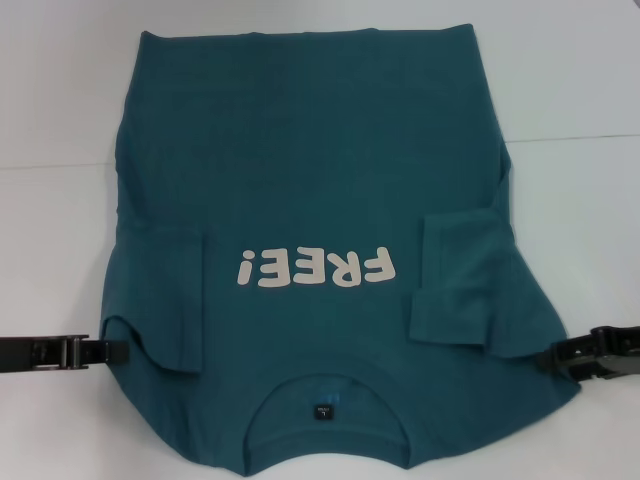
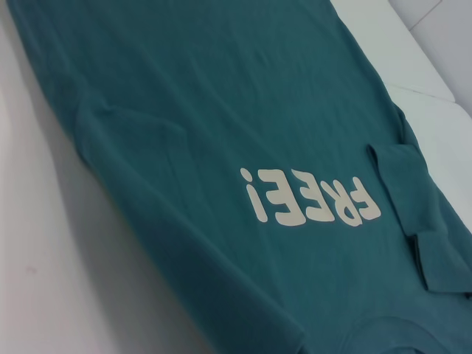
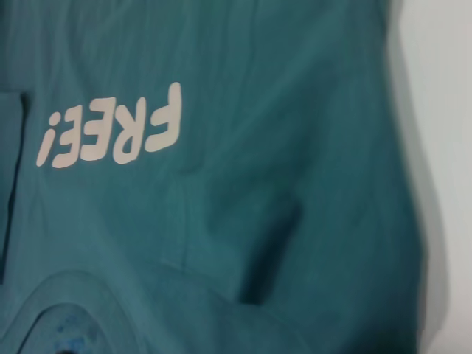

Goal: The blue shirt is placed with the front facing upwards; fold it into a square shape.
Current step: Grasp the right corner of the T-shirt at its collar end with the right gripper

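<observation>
The blue shirt (image 1: 310,160) lies flat on the white table, front up, with its off-white "FREE!" print (image 1: 315,268) showing and its collar (image 1: 325,398) at the near edge. Both short sleeves are folded inward onto the body, one on the left (image 1: 165,300) and one on the right (image 1: 462,275). My left gripper (image 1: 118,351) is raised above the table at the shirt's near left shoulder edge. At the near right shoulder edge is my right gripper (image 1: 558,358). The left wrist view shows the shirt (image 2: 221,96) and print from the side. The right wrist view shows the shirt (image 3: 280,199) close up.
The white table (image 1: 570,80) surrounds the shirt, with bare surface on both sides and a seam line running across it at the back. The shirt's hem reaches almost to the far edge of the view.
</observation>
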### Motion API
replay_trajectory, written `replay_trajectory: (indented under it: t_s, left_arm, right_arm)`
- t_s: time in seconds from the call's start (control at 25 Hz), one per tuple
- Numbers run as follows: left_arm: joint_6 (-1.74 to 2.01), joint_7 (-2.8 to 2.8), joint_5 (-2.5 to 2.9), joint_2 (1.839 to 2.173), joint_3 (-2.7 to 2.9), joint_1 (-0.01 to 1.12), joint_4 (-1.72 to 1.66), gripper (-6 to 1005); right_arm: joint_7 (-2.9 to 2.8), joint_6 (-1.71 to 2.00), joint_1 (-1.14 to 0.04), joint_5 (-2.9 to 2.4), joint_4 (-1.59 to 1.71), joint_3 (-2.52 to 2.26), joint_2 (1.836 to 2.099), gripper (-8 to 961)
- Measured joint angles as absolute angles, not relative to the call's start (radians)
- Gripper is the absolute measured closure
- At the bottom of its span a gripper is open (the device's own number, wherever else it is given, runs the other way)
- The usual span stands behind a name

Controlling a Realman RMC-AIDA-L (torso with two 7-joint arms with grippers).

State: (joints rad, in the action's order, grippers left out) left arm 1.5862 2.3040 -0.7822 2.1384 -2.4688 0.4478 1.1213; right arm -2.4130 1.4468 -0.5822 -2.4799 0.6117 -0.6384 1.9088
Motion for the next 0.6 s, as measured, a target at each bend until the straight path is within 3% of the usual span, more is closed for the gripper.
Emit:
replay_trajectory:
  t_s: [0.32, 0.6]
  left_arm:
    - [1.584, 2.304, -0.782, 2.138, -2.47, 0.449, 1.121, 966]
    - [1.581, 2.303, -0.782, 2.137, -2.47, 0.449, 1.121, 966]
  right_arm:
    - [-2.412, 1.395, -0.638, -2.474, 0.578, -0.646, 1.948, 220]
    - [-2.411, 1.383, -0.684, -2.47, 0.578, -0.637, 1.963, 220]
